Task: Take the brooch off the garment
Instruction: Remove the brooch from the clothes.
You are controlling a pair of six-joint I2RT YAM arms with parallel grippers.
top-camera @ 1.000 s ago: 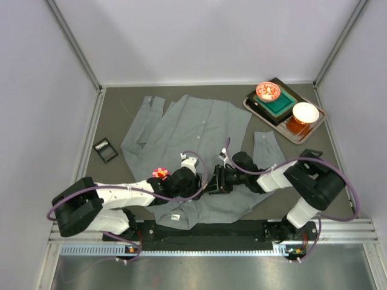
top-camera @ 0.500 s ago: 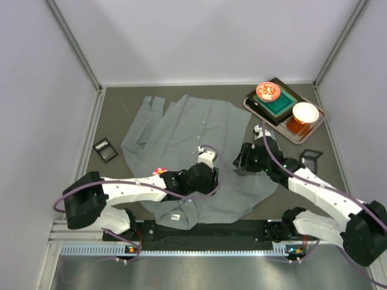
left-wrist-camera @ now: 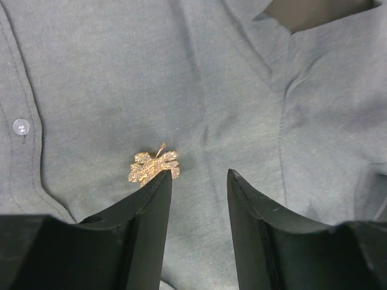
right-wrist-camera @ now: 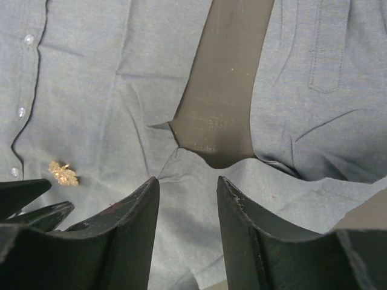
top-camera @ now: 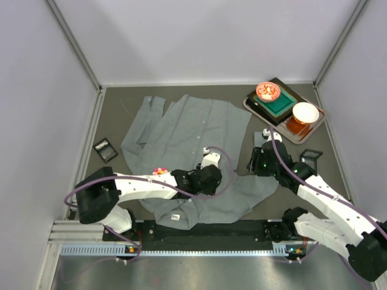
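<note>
The grey garment [top-camera: 187, 130] lies spread flat on the table. A small gold, glittery, leaf-shaped brooch [left-wrist-camera: 153, 167] is pinned to its front, and it also shows in the right wrist view [right-wrist-camera: 63, 173]. My left gripper [left-wrist-camera: 199, 175] hovers open just over the cloth, its left fingertip [left-wrist-camera: 162, 179] right beside the brooch, with nothing between the fingers. From above, the left gripper [top-camera: 208, 178] hides the brooch. My right gripper [right-wrist-camera: 187, 180] is open above the shirt's underarm fold, to the right of the brooch and apart from it [top-camera: 257, 162].
A tray [top-camera: 251, 107] at the back right holds a red patterned bowl [top-camera: 268, 92], a green box [top-camera: 279, 104] and a white bowl [top-camera: 305, 112]. Small black items lie at the left [top-camera: 106, 150] and right [top-camera: 311, 156]. A small pink thing [top-camera: 159, 171] shows by the left forearm.
The right gripper has pulled back to the right, away from the left one. The left gripper has slid right across the shirt. Both jaws have narrowed slightly.
</note>
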